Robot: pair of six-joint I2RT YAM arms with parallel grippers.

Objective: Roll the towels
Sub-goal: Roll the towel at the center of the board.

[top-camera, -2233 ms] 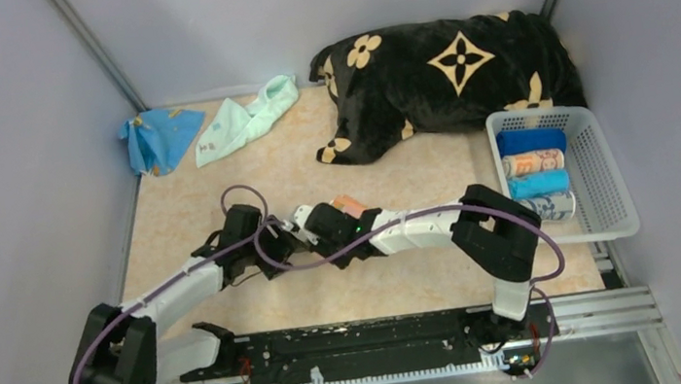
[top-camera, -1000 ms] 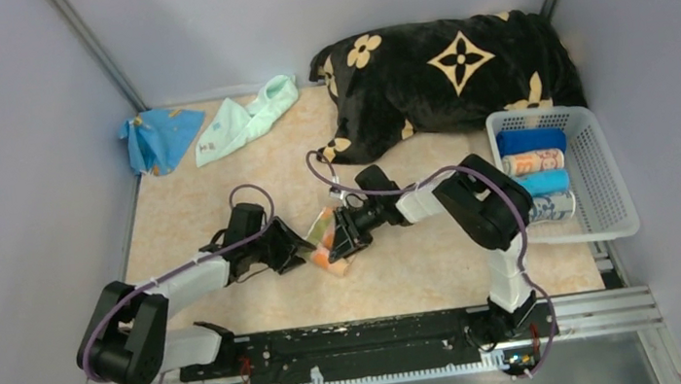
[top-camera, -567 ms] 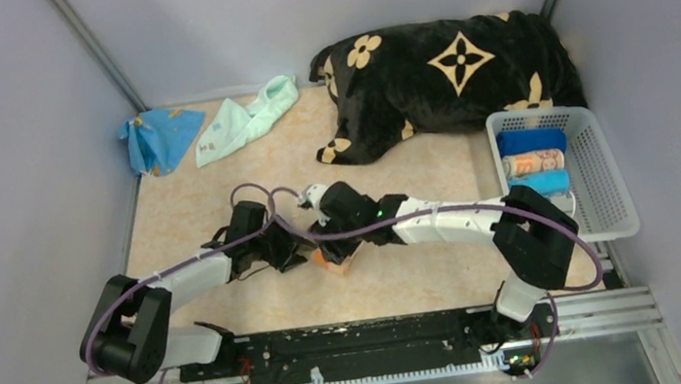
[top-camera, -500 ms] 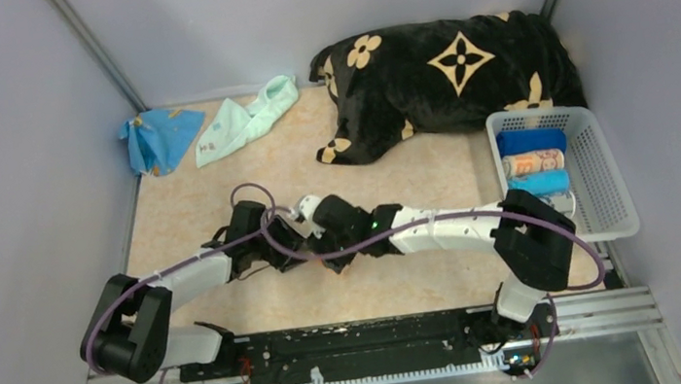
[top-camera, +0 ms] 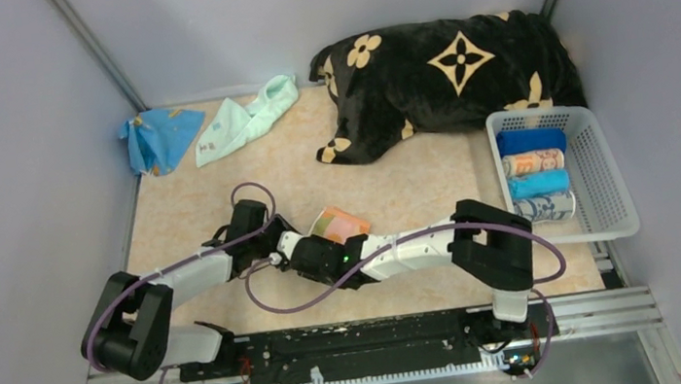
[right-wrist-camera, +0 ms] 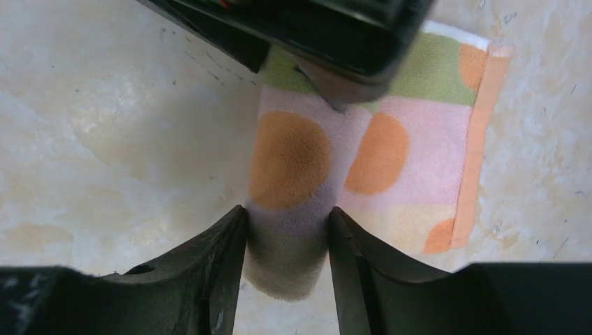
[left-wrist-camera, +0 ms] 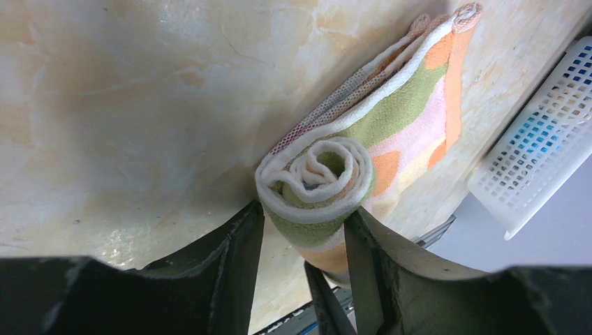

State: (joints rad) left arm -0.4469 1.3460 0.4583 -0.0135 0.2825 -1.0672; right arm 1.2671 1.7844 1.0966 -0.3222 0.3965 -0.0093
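An orange, pink and green printed towel (top-camera: 339, 224) lies mid-table, half rolled. Its rolled end shows as a spiral in the left wrist view (left-wrist-camera: 317, 174), and its flat tail trails away in the right wrist view (right-wrist-camera: 419, 139). My left gripper (left-wrist-camera: 304, 241) is shut on one end of the roll. My right gripper (right-wrist-camera: 287, 241) is part open over the other end, facing the left one. In the top view both grippers meet at the roll, left (top-camera: 270, 248), right (top-camera: 293, 253). A mint green towel (top-camera: 245, 120) and a blue towel (top-camera: 156, 136) lie crumpled at the back left.
A big black blanket with beige flower motifs (top-camera: 444, 71) is heaped at the back right. A white basket (top-camera: 614, 217) at the right edge holds several rolled towels. Grey walls close in the table on three sides.
The right arm swung out to the towel's far side and came back low beside the left gripper. The towel's flat tail now lies spread toward the back right.
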